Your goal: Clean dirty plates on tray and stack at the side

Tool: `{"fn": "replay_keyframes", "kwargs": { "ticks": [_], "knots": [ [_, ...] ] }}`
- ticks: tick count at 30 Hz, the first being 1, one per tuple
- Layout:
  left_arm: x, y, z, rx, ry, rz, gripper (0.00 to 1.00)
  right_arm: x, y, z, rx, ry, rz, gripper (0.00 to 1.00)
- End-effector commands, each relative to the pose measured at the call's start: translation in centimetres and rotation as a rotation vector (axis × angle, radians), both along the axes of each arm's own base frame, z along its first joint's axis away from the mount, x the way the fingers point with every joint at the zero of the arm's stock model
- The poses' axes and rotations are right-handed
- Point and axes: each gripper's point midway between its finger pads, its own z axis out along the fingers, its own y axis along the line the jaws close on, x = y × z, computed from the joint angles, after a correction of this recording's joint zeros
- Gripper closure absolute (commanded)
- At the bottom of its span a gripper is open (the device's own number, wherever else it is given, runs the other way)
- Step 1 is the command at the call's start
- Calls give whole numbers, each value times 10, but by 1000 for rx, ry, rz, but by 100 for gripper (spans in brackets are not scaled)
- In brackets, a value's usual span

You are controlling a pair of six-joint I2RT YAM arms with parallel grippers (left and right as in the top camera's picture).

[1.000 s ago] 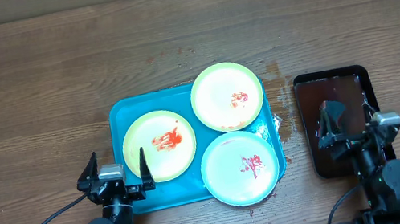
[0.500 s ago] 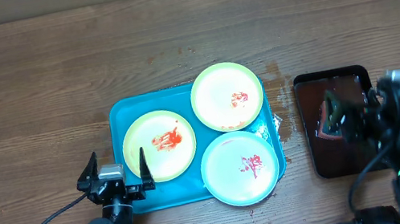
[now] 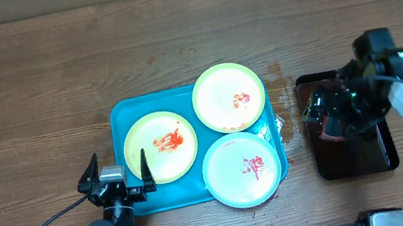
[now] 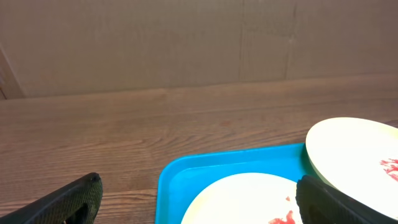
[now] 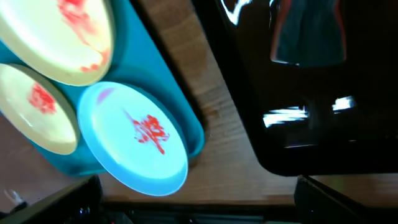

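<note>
From my station, all three plates lie on the turquoise tray [image 3: 132,112], each with a red smear, and none is stacked at the side yet. The yellow plate [image 3: 159,146] fills the tray's left half. The green plate [image 3: 228,97] sits at its far right corner and the blue plate [image 3: 244,168] at its near right corner, hanging a little over the rim. The tray's long axis runs left to right across the table [image 3: 31,76]. The plates are round, so their own orientation does not matter for an approach.

The left gripper [image 3: 119,172] sits raised at the tray's near left corner, jaws spread wide and empty. The yellow plate is directly ahead of it, so this arm is plainly the nearer one for that plate.

The right gripper [image 5: 199,202] is also wide open with nothing in it. It hovers over the dark tray [image 3: 357,161], which lies just right of the turquoise one with its long axis running away from the robot. From there the plates lie to the gripper's left. The blue one is closest, parted from the dark tray by a strip of bare wood.

My guess is that the right arm is after something to wipe with. The glossy dark surface throws reflections, though, and I cannot tell whether anything lies on it.
</note>
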Motion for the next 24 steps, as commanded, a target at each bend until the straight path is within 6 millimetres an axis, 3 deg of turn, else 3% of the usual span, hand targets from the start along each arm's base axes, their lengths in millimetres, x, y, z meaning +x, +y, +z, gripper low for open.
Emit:
{"fn": "replay_keyframes", "kwargs": {
  "ticks": [1,8,13,19,24],
  "knots": [
    [0,0,0,14,-7,-5,0,7,1,4,20,-34,49,0],
    [0,-1,0,14,-7,-8,0,21,1,9,18,-111,47,0],
    [0,-4,8,-3,-36,-26,0,14,6,10,47,-103,106,0],
    [0,-3,-3,-34,45,-18,0,14,6,10,47,-106,108,0],
    [3,6,17,-57,134,43,0,17,6,10,45,-120,109,0]
  ]
}}
